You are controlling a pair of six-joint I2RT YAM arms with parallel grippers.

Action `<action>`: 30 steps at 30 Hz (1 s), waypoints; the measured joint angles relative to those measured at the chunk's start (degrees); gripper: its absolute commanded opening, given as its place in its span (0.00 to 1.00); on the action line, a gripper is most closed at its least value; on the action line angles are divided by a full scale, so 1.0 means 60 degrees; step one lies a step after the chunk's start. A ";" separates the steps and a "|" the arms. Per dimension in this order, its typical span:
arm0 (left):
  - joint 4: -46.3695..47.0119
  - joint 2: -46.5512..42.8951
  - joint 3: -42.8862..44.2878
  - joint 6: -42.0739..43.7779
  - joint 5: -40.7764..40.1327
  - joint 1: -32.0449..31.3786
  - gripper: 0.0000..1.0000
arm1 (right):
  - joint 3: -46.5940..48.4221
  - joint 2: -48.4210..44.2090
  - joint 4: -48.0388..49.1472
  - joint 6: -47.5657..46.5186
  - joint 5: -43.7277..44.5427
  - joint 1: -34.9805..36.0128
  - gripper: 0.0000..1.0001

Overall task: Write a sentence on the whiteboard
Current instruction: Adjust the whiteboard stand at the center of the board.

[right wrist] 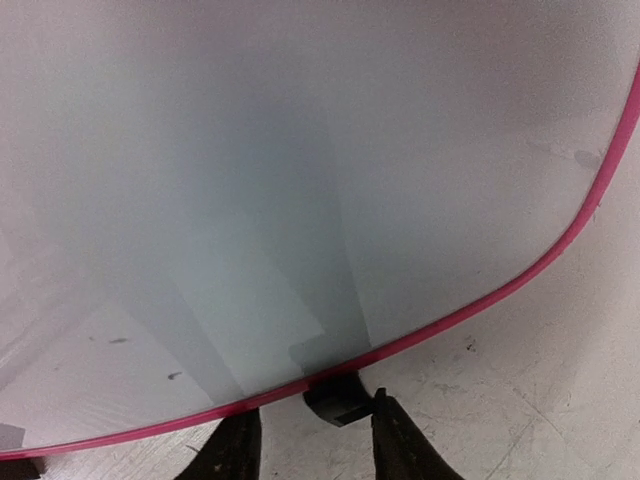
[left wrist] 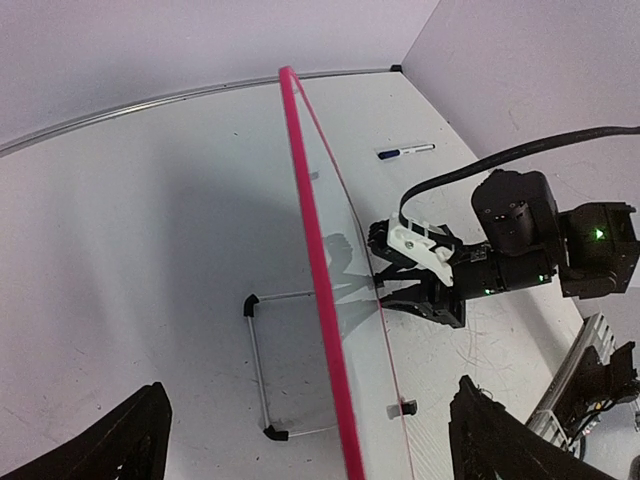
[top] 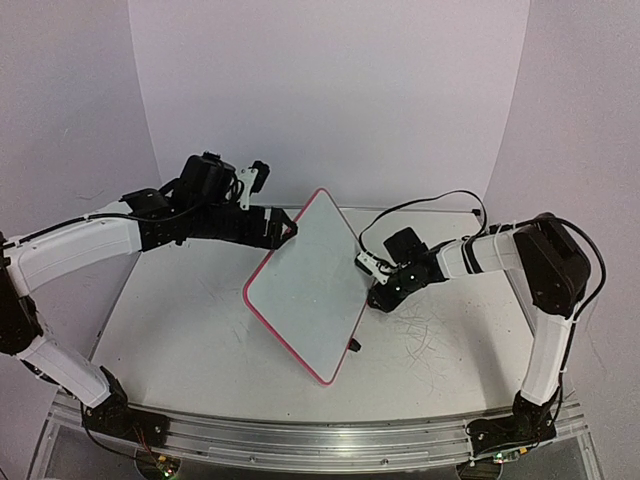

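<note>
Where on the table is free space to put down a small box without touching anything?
Widest bare patch: near-left table, bordered by the left arm and the whiteboard. A smaller one near right, before the right gripper. Crowded: the board's far corner by the left gripper, its right edge, and the stand behind it.

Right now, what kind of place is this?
Probably a robot lab's test bench: a left arm and right arm bolted to a metal rail, a scratched white table boxed in by plain walls, and a small whiteboard.
</note>
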 measured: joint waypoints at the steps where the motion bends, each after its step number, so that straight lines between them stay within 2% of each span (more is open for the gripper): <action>1: 0.0004 -0.0058 -0.0056 -0.0007 0.0056 0.0103 0.98 | 0.0018 0.0009 0.0004 0.0092 -0.0052 -0.0038 0.30; 11: 0.0167 -0.0124 -0.0241 -0.0248 0.0249 0.0374 0.98 | -0.0273 0.0016 0.0694 0.0630 -0.0504 -0.0037 0.07; 15: 0.0172 -0.0128 -0.0260 -0.0272 0.0289 0.0374 0.98 | -0.0805 -0.0141 0.1136 0.0906 -0.0528 -0.0017 0.05; 17: 0.0173 -0.0128 -0.0260 -0.0292 0.0312 0.0374 0.98 | -0.1129 -0.0223 0.1431 0.1133 -0.0558 0.0049 0.12; 20: 0.0177 -0.0128 -0.0260 -0.0312 0.0322 0.0374 0.98 | -0.1618 -0.0575 0.1737 0.1523 -0.0545 0.0153 0.33; 25: 0.0182 -0.0128 -0.0260 -0.0331 0.0304 0.0374 0.98 | -0.2653 -0.1635 0.1780 0.1921 -0.0577 0.0718 0.54; 28: 0.0188 -0.0128 -0.0260 -0.0333 0.0231 0.0374 0.98 | -0.2978 -0.2150 0.1890 0.1956 -0.0703 0.1406 0.60; 30: 0.0214 -0.0128 -0.0260 -0.0333 0.0166 0.0374 0.98 | -0.3223 -0.2420 0.2193 0.1923 -0.0949 0.1929 0.61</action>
